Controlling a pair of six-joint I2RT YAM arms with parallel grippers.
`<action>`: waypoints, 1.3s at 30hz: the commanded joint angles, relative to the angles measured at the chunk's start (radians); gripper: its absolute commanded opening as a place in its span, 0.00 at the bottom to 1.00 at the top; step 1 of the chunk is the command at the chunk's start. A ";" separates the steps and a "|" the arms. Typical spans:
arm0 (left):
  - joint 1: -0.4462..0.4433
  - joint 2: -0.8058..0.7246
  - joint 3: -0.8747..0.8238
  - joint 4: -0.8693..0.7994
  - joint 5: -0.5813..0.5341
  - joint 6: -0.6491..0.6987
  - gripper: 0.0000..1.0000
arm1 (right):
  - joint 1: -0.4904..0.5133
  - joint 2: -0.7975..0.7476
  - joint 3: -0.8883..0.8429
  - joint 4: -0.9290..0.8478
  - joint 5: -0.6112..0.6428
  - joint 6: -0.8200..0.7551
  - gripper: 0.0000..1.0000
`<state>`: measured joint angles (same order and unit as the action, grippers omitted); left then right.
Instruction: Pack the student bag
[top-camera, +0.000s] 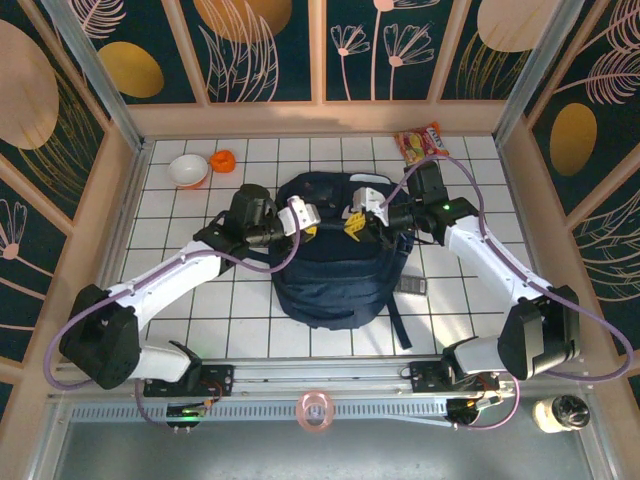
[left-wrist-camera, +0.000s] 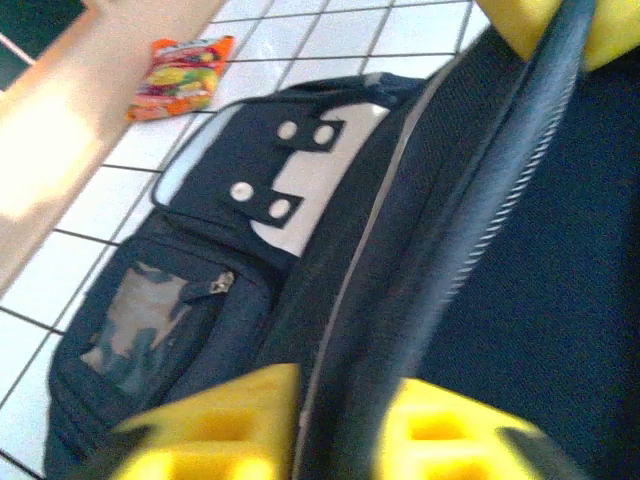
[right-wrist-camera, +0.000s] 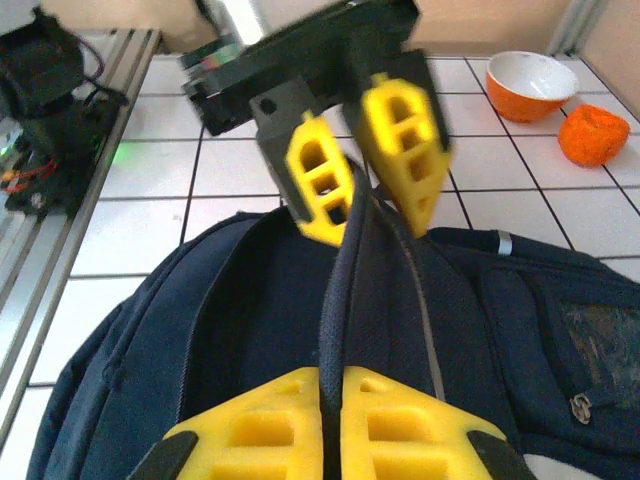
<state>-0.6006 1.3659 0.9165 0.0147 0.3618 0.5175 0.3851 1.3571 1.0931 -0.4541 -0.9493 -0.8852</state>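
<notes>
While the student bag (top-camera: 330, 285) lies flat, snack packet (top-camera: 421, 141) lettering blurs.

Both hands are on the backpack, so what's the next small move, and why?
Probably ease the two hands a little apart and upward. The left hand and right hand are each closed on the same dark strip along the top of the student bag, close together, and the bag's top looks open. Spreading might widen the opening.
</notes>
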 joint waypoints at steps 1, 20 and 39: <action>0.014 -0.080 -0.023 0.078 -0.252 -0.104 0.00 | -0.014 -0.073 -0.013 0.117 -0.001 0.228 0.22; 0.063 -0.244 0.006 -0.271 -0.446 -0.256 0.00 | -0.188 -0.249 -0.114 -0.254 0.652 0.293 0.54; 0.062 -0.216 -0.017 -0.234 -0.346 -0.280 0.00 | -0.085 -0.397 -0.446 -0.255 0.755 0.073 0.71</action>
<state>-0.5438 1.1423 0.8783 -0.2584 -0.0071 0.2737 0.2909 0.9352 0.6693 -0.7338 -0.2173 -0.7521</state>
